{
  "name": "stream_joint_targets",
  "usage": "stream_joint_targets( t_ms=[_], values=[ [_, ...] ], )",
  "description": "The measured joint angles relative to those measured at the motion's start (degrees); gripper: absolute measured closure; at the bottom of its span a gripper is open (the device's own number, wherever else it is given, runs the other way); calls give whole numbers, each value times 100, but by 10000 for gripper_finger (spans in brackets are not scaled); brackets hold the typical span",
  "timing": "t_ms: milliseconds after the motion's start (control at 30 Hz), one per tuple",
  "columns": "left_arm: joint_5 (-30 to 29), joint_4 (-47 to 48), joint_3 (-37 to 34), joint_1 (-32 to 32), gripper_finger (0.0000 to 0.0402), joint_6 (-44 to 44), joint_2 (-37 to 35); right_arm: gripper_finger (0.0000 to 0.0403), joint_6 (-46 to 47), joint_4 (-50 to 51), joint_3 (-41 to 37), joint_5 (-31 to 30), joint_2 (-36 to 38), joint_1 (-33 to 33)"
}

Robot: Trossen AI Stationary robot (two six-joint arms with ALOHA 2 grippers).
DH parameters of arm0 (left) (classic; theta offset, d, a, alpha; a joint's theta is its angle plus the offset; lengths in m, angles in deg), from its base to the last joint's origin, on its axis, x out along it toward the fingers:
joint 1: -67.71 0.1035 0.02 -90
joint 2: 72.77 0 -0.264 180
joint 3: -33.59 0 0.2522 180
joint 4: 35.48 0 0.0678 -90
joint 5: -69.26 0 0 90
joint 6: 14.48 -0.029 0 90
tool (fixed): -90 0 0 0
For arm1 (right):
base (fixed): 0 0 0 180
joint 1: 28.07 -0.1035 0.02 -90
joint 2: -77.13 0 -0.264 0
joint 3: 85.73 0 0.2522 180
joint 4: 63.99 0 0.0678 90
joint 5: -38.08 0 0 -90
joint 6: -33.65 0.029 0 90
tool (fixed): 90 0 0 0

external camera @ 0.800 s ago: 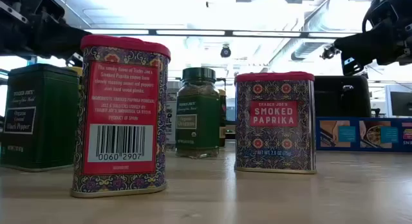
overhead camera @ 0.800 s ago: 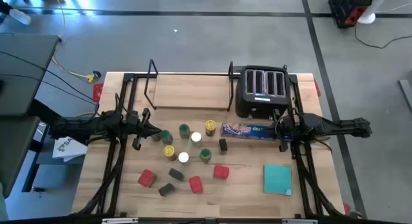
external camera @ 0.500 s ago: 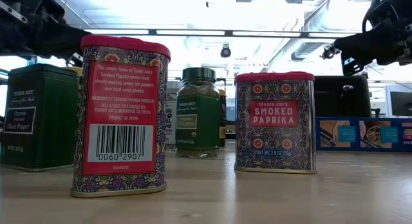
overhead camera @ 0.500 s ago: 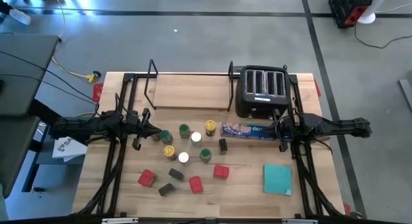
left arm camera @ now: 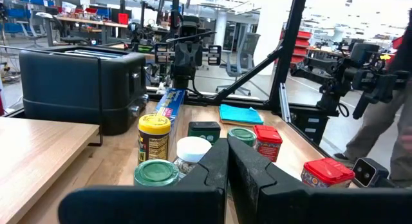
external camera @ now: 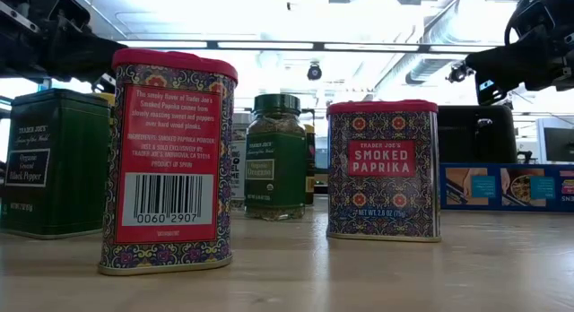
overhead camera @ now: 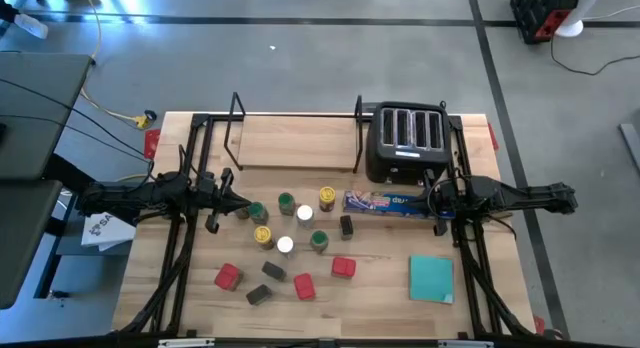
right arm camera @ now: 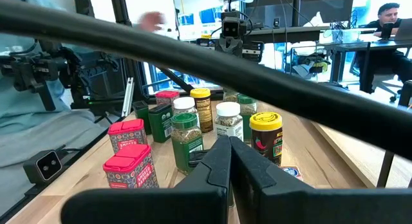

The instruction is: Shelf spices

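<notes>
The left gripper [overhead camera: 238, 210], two dark fingers pressed together and holding nothing, hovers above the table at the far-left edge of the spice cluster. Just ahead of its tips stands a round glass jar with a green lid [overhead camera: 258, 212], with a round jar with a yellow lid [overhead camera: 262, 235] close beside that. Farther out are a white-lidded jar [overhead camera: 285, 246], a yellow-lidded jar of dark powder [overhead camera: 327, 197], small dark rectangular tins [overhead camera: 274, 271] and small red patterned rectangular tins [overhead camera: 228, 277].

The right gripper [overhead camera: 432, 200], also fully closed and empty, hangs over the end of a long blue plastic-wrap box [overhead camera: 385, 201], facing the same cluster from the other side.

The long light-wood shelf with thin black wire uprights [overhead camera: 295, 140] lies beyond both grippers, toward the far edge of the table, with nothing on it. A black four-slot toaster [overhead camera: 408, 140] sits beside its right end.

The jars look light, rigid and smooth; being glass, they are probably breakable and slippery. A hold across the round body below the lid seems safest. The tins look light and stiff, best pinched across their narrow flat faces.
</notes>
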Motion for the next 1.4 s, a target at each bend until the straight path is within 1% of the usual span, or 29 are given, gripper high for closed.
stream_joint_targets(
  t_ms=[533, 600, 667, 733, 800, 867, 933, 1033, 1133, 1200, 1267, 1400],
  values=[
    [-32, -4, 0, 0, 398, 6, 0, 402, -8, -98, -1, 1, -1, 2],
    [-48, -29, -1, -2, 398, 75, 1, 402, 637, -570, -1, 2, -3, 2],
    [-150, -116, -2, -2, 398, 251, 2, 402, 922, -1201, -1, 32, 4, -2],
    [-348, -202, 0, -2, 398, 424, 2, 402, 837, -1870, -7, 354, -90, -36],
    [-577, -175, -2, 0, 398, 601, 2, 402, 254, -2634, -7, 655, -268, -135],
    [-769, -161, -2, 0, 398, 837, 2, 402, -308, -3345, -7, 679, -604, -300],
    [-868, -163, -2, 0, 398, 1096, 2, 402, -641, -3907, -10, 673, -1103, -502],
    [-873, -161, -1, 0, 398, 1285, 2, 402, -903, -4809, -10, 649, -2141, -814],
    [-874, -138, -2, 0, 398, 1300, 2, 402, -1058, -5701, 124, 358, -3430, -1117],
    [-874, -134, -2, 0, 398, 1302, 2, 402, -1242, -6229, 460, 120, -4304, -1249],
    [-874, -133, -2, 0, 398, 1300, 2, 402, -1420, -6558, 928, 57, -5043, -1287],
    [-874, -126, -2, 0, 398, 1300, 2, 402, -1465, -6414, 2021, 46, -6118, -1285]
  ],
)
